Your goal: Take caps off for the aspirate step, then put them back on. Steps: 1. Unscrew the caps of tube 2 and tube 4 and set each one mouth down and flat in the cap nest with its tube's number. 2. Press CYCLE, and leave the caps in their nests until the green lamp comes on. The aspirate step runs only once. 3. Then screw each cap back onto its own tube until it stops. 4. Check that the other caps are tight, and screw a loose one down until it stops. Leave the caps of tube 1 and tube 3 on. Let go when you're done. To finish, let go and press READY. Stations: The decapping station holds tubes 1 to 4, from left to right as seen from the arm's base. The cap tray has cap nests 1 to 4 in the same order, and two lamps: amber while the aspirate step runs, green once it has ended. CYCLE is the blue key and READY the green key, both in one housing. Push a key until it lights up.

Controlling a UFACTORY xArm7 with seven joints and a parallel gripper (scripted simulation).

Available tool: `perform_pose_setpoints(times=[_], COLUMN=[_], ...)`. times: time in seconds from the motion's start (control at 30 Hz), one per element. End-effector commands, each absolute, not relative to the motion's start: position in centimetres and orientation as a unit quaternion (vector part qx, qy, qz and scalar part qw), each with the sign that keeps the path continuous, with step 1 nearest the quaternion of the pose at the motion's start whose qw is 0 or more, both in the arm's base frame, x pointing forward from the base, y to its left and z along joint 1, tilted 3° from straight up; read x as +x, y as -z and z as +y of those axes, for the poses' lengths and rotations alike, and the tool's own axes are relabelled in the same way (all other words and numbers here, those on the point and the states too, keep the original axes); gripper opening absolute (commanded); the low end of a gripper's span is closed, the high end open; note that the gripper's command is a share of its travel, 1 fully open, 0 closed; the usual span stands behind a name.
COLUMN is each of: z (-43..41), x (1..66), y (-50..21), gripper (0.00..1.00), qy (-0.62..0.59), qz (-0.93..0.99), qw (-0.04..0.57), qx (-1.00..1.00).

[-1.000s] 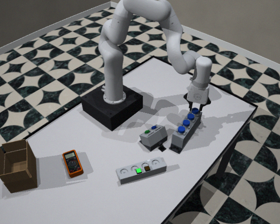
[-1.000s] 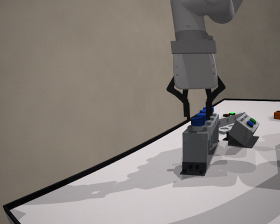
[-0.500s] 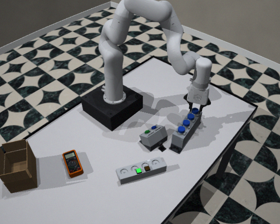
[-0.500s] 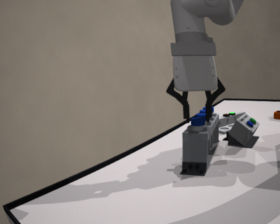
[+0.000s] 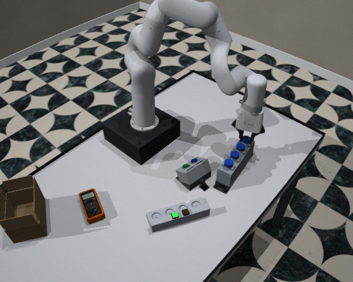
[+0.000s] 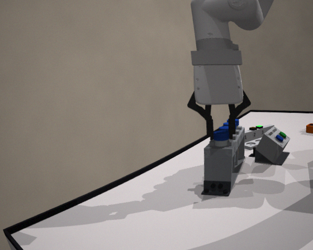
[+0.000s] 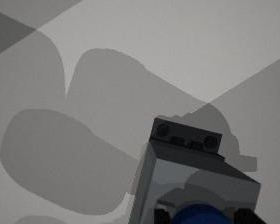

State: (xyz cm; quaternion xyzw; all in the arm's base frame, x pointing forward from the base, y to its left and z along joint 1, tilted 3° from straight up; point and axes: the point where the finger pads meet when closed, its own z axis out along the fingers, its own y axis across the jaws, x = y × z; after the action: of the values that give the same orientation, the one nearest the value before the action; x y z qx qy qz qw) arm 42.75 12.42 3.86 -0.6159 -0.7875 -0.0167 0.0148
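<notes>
The grey decapping station (image 5: 235, 165) holds four tubes, each with a blue cap on. My gripper (image 5: 247, 137) stands upright over the end tube farthest from the cap tray, tube 1. In the exterior view its fingers (image 6: 221, 134) sit on both sides of tube 1's cap (image 6: 221, 135) and are shut on it. In the wrist view this cap (image 7: 201, 215) shows at the bottom edge between the fingertips. The cap tray (image 5: 178, 214) has all its nests empty and its green lamp (image 5: 174, 215) lit. The amber lamp (image 5: 185, 212) is dark.
The key housing (image 5: 193, 172) with the green key (image 5: 185, 165) and the blue key (image 5: 194, 160) stands just left of the station. An orange multimeter (image 5: 91, 205) and an open cardboard box (image 5: 21, 209) lie at the front left. The arm's black base (image 5: 141, 132) is behind.
</notes>
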Motion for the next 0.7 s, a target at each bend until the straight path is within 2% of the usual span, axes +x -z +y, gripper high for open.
perform_pose_setpoints(times=[0.0, 0.67], z=[12.45, 12.45], x=[42.91, 42.92], y=[-3.98, -3.97], gripper=[0.00, 0.00], qy=[0.019, 0.017], qz=[-0.787, -0.729], qw=[0.014, 0.015], qx=[-0.616, -0.684])
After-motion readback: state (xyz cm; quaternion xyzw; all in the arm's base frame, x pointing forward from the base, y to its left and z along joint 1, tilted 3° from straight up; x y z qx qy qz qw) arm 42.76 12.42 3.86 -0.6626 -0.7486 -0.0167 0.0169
